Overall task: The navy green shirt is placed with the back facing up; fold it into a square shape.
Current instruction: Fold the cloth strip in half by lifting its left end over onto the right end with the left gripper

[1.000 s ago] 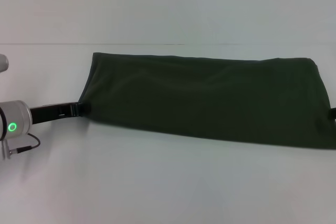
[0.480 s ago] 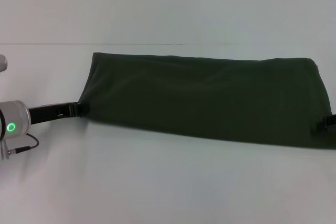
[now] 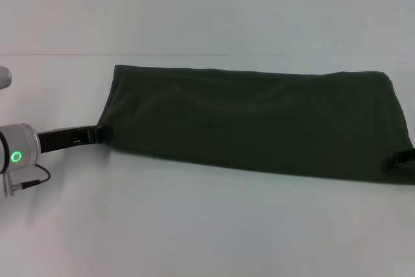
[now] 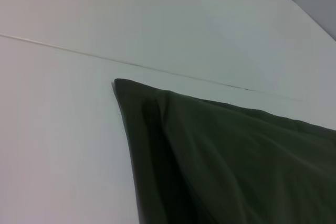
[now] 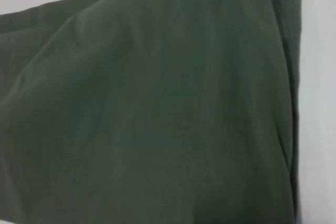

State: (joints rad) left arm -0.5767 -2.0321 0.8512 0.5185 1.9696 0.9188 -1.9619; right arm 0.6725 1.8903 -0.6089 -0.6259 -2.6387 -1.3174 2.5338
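At the shirt's left end my left gripper reaches in low from the side, its dark fingers touching the near corner of the cloth; I cannot tell from any view whether they are pinching it or standing apart. Behind it the arm's silver wrist shows a green ring light, with a thin cable looping below. Over on the far right, my right gripper shows only as a dark tip at the picture's edge, against the near right corner of the cloth, and again I cannot tell its state. Between the two, the navy green shirt lies as a long folded band across the white table, plain side up, its near edge slanting closer to me toward the right.
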